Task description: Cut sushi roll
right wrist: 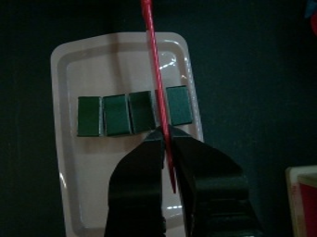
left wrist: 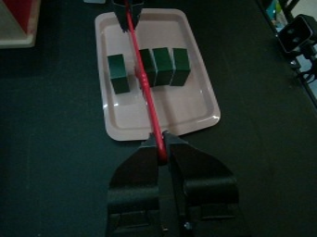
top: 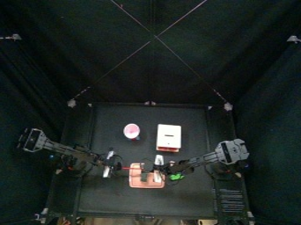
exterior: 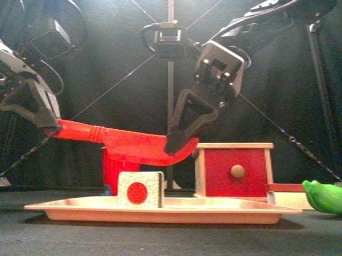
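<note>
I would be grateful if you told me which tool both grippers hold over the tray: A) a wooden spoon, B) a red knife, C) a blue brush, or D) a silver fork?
B: both wrist views show the jaws shut on a long red knife lying across the dark green sushi roll pieces on the pale tray.

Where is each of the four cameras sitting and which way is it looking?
Top view: high overhead, looking down at a slant across the table; both arms enter from the sides.
Front view: at table height, looking level across the tray; both arms hang behind.
Left wrist view: on the left arm, looking over the left gripper along the red knife.
Right wrist view: on the right arm, over the right gripper.
Both wrist views share the tray, knife and sushi pieces.
</note>
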Robot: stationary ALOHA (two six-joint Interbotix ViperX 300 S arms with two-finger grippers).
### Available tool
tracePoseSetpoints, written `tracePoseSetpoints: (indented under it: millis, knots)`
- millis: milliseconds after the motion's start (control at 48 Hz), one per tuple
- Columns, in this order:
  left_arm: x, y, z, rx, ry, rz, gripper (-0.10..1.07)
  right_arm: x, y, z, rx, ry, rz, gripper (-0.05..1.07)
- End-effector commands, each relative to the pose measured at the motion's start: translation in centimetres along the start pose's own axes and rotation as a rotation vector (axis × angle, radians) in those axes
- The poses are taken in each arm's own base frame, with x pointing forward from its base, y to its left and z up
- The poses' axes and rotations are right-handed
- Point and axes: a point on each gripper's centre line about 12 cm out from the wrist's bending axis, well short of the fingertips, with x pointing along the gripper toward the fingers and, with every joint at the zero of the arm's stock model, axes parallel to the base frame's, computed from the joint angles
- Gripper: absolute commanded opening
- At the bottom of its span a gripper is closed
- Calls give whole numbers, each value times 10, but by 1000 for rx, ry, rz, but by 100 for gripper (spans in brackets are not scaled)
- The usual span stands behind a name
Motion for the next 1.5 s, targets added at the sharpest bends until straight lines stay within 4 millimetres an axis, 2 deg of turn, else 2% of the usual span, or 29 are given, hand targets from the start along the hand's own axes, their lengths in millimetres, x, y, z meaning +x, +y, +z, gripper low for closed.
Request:
tracePoseSetpoints:
  millis: [0, 188, 479, 1042, 1479]
  knots:
    - [1, -8, 5, 14, -23, -30, 32, -13, 2, 14, 14, -45, 15, 41]
    - [8, -20, -2, 34, 12, -74, 32, -14, 11, 16, 7, -53, 32, 41]
    - [19, -21, -6, 36, 53, -74, 32, -3, 11, 8, -1, -24, 26, 41]
    - [20, -24, -8, 35, 62, -82, 32, -4, 18, 7, -13, -23, 36, 41]
    - [21, -23, -11, 36, 75, -81, 32, -2, 15, 6, -11, -19, 30, 41]
